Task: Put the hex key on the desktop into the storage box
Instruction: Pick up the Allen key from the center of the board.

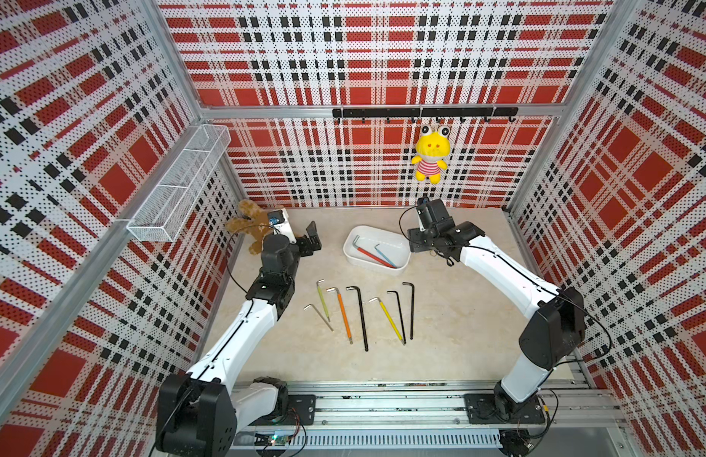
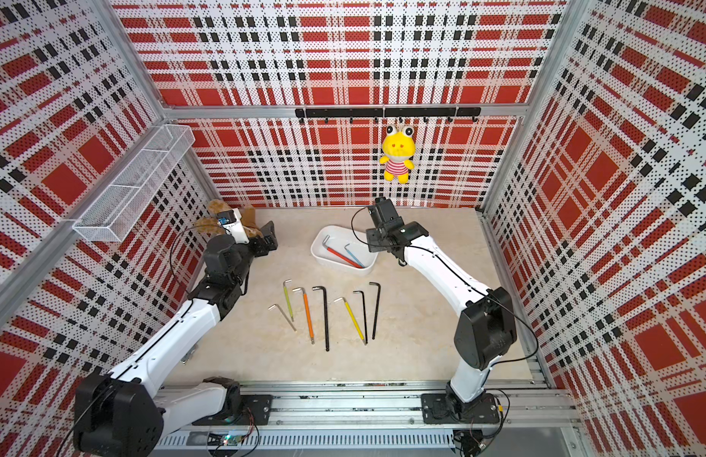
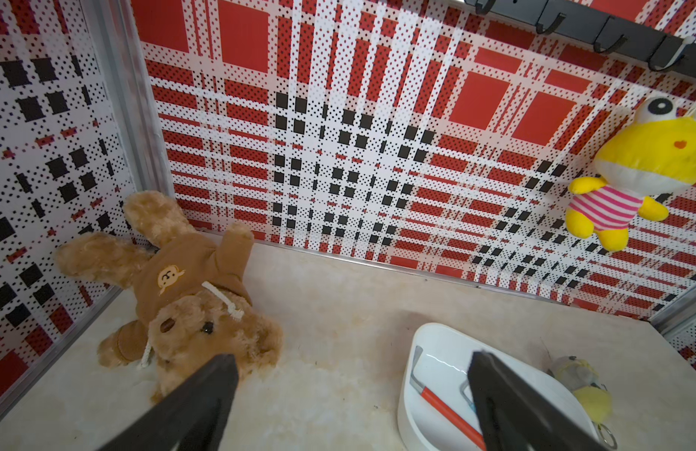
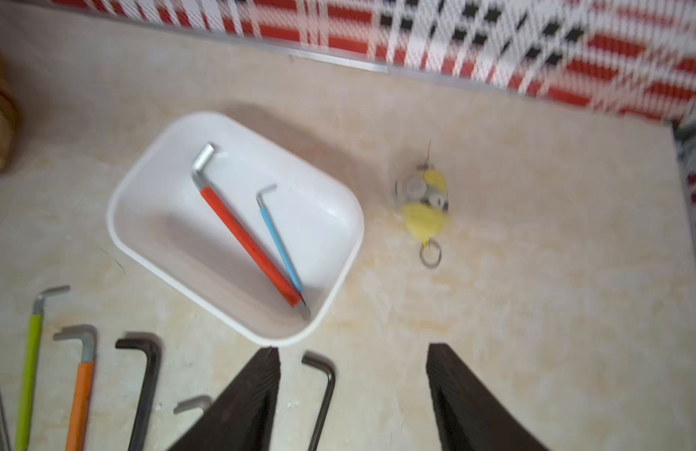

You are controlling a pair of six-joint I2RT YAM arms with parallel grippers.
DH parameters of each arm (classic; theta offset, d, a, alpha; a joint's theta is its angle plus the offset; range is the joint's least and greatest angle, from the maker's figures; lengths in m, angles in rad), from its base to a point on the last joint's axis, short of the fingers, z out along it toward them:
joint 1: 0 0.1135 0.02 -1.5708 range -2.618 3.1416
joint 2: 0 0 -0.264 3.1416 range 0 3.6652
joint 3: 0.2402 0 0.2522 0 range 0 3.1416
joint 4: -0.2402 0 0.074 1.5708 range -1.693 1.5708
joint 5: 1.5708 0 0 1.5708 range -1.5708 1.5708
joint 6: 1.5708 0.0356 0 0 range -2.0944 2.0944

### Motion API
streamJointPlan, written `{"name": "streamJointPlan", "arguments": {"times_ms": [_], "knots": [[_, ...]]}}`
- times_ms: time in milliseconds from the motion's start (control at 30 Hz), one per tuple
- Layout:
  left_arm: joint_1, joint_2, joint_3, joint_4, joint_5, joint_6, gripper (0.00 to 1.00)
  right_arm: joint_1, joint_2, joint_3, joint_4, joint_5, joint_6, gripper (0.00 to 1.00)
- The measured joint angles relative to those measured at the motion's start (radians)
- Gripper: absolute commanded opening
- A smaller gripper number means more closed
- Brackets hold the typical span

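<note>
Red key [image 4: 244, 242] and blue key [image 4: 280, 250] in the box [image 1: 363, 263]; seven more hex keys out on the counter [image 1: 462, 336].
Side by side on the box floor, long ends meeting near one corner. In a loose row nearer the arm bases, all flat: silver key [image 1: 321, 317], green key [image 1: 323, 301], orange key [image 1: 344, 316], long black key [image 1: 361, 318], yellow key [image 1: 391, 321], thin black key [image 1: 400, 316], end black key [image 1: 412, 310]. Hovering just beside the box with right fingers [image 4: 252, 398] part open, pinching nothing; near the teddy [image 3: 182, 296] with left fingers [image 3: 205, 402] spread wide, empty.
</note>
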Motion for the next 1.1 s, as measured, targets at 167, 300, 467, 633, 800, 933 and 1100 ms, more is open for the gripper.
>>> {"name": "streamJointPlan", "arguments": {"times_ms": [167, 300, 467, 633, 800, 933, 1100], "knots": [[0.0, 0.003, 0.0, 0.002, 0.013, -0.003, 0.99, 0.001, 0.035, -0.21, -0.058, -0.06, 0.131, 0.67], [0.0, 0.003, 0.0, 0.003, 0.016, -0.004, 0.99, 0.011, 0.068, -0.245, -0.069, -0.087, 0.179, 0.67], [0.0, 0.003, 0.0, 0.003, 0.016, -0.004, 0.99, 0.026, 0.104, -0.242, -0.057, -0.114, 0.212, 0.64], [0.0, 0.003, 0.0, 0.003, 0.016, -0.004, 0.99, 0.056, 0.152, -0.241, -0.041, -0.156, 0.248, 0.63], [0.0, 0.003, 0.0, 0.003, 0.015, -0.004, 0.99, 0.073, 0.181, -0.242, -0.026, -0.185, 0.263, 0.58], [0.0, 0.003, 0.0, 0.003, 0.015, -0.004, 0.99, 0.08, 0.184, -0.252, -0.014, -0.196, 0.274, 0.55], [0.001, 0.003, 0.0, 0.003, 0.015, -0.004, 0.99, 0.09, 0.186, -0.261, -0.01, -0.201, 0.282, 0.52]]}}
